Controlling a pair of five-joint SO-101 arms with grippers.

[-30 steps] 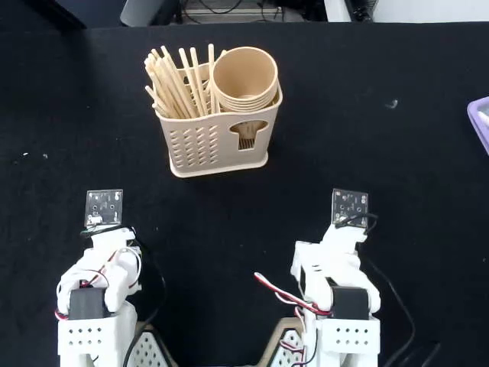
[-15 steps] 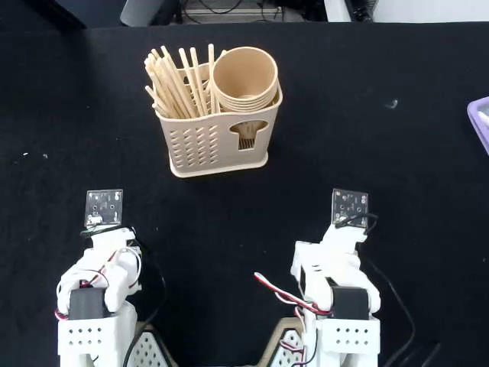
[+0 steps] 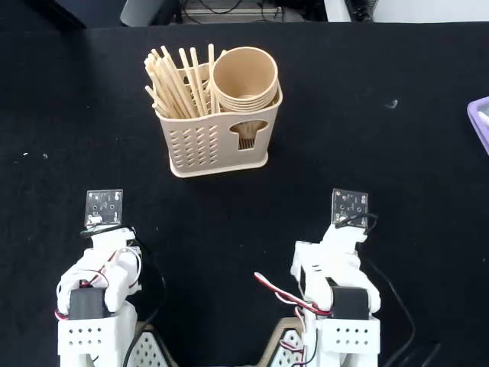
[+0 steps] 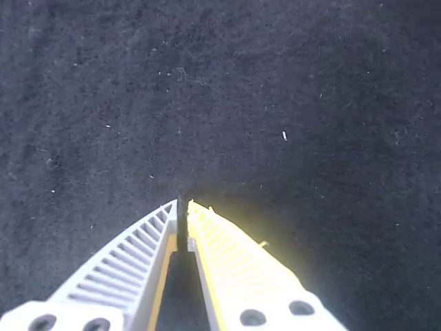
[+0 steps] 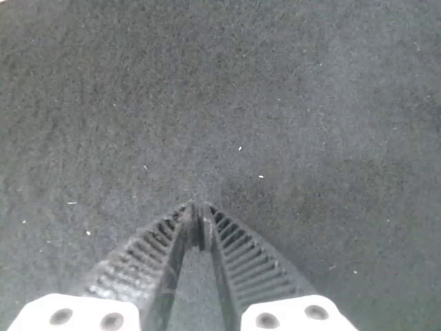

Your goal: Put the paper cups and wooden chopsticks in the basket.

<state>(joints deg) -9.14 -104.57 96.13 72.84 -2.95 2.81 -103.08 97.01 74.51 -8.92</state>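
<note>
A beige perforated basket stands upright at the back middle of the black table. Several wooden chopsticks lean in its left compartment, and a stack of paper cups sits in its right one. Both arms are folded back at the near edge, far from the basket. My left gripper is shut with nothing in it, its tips over bare black cloth. My right gripper is likewise shut and empty above the cloth. In the high view the left arm and the right arm sit side by side.
A purple object pokes in at the table's right edge. A small speck lies on the cloth at the back right. Black cloth covers the whole table between the arms and the basket.
</note>
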